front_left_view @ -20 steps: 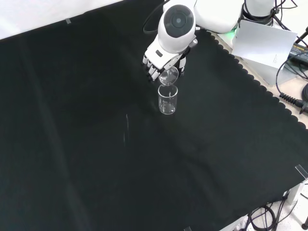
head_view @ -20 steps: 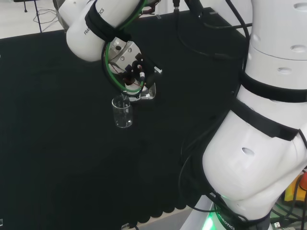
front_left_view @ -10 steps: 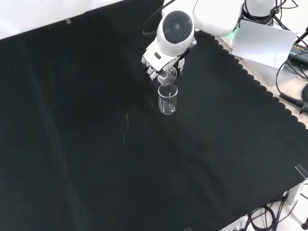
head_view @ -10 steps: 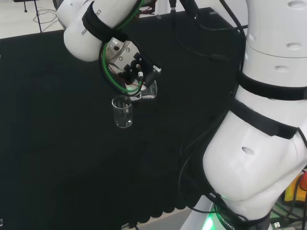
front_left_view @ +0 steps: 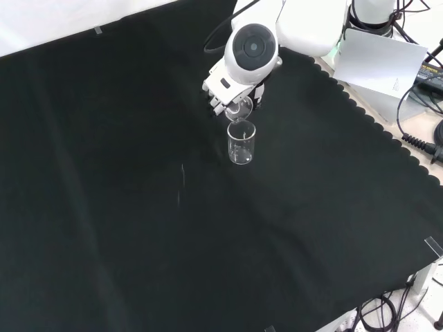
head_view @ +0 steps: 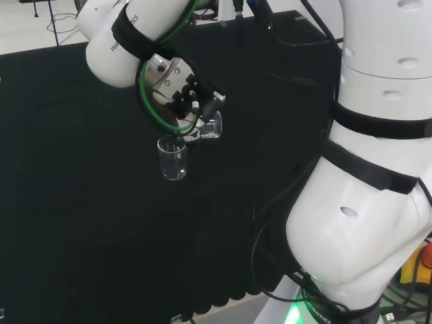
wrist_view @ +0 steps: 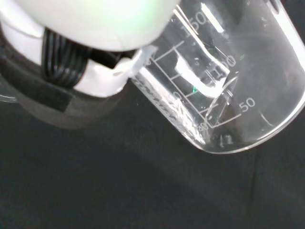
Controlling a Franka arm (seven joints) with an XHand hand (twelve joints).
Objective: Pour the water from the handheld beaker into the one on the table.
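Observation:
A clear glass beaker (head_view: 173, 158) stands upright on the black cloth, also plain in the front view as the standing beaker (front_left_view: 241, 142). My hand (head_view: 182, 101) is shut on a second clear beaker (head_view: 209, 128), tipped over on its side with its lip just above the standing beaker's rim. From the front, the hand (front_left_view: 225, 91) sits under the arm's round grey cap, with the tilted beaker (front_left_view: 241, 108) right above the standing one. Close up, the held beaker (wrist_view: 224, 90) shows printed scale marks, with a finger (wrist_view: 71, 81) curled against its wall. Water level is too hard to tell.
The black cloth (front_left_view: 138, 207) spreads wide around the beaker. Its scalloped edge (front_left_view: 387, 138) runs along the right of the front view, with a white sheet (front_left_view: 381, 66) and cables beyond. The arm's big white links (head_view: 364, 169) stand at the head view's right.
The hand with the held beaker has stayed almost in place over the standing beaker, tilting a little more. The standing beaker has not moved.

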